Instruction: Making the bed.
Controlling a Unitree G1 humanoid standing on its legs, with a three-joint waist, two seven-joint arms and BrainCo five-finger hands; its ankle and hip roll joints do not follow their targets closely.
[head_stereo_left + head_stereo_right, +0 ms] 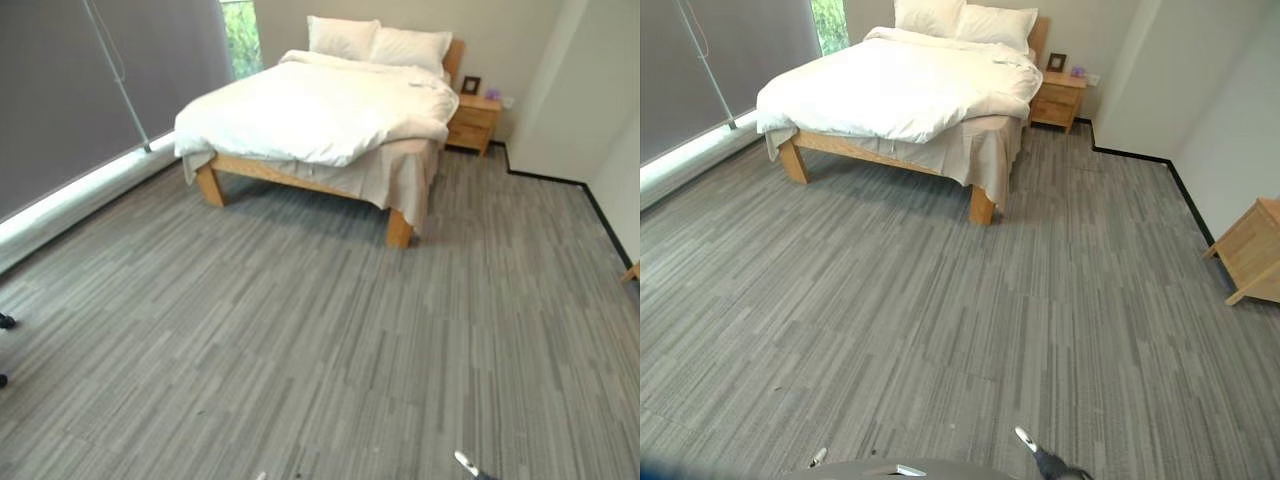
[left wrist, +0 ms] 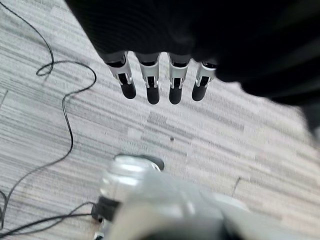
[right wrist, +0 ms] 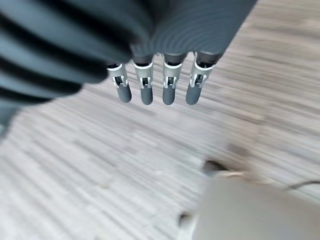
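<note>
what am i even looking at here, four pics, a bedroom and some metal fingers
This is a two-legged robot meant to make the bed. Two pictures come from its head camera, looking down across a grey floor at a wooden bed with a rumpled white duvet and two pillows, a nightstand beside it. The other two come from wrist cameras: the left hand and the right hand hang over the floor, fingers straight, holding nothing. The robot stands well short of the bed.

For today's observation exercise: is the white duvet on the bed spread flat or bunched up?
Spread but untidy: the white duvet covers the bed, rumpled and skewed at its near corner.
</note>
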